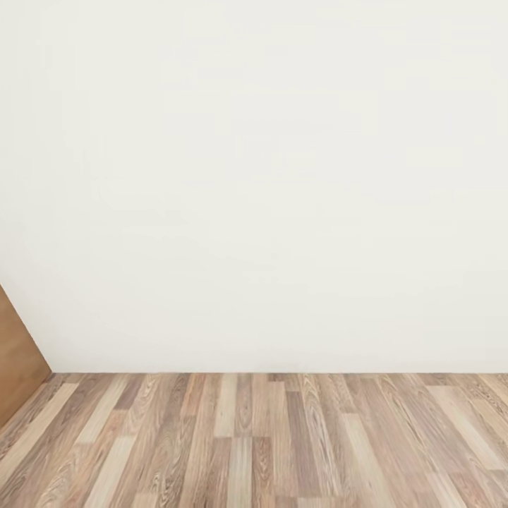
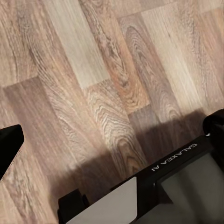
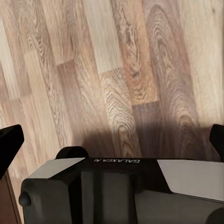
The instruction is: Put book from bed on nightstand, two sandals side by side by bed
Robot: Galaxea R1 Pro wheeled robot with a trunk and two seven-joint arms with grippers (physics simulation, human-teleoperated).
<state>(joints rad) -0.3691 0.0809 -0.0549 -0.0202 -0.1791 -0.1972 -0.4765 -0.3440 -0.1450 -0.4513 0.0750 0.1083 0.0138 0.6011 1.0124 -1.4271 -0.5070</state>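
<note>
One wall, one wood floor.
Both arms point floorward; each pincer is spread open.

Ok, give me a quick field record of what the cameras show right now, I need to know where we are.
ahead: plain off-white wall meeting the floor
floor: wood-plank laminate floor in mixed brown and grey tones
at head view's left edge: brown wooden panel, standing where wall and floor meet; what it belongs to cannot be told
left wrist view: planks and the robot's black-and-grey base, casting a shadow
right wrist view: same planks and base
task things: none to report here
grippers: both open
</note>
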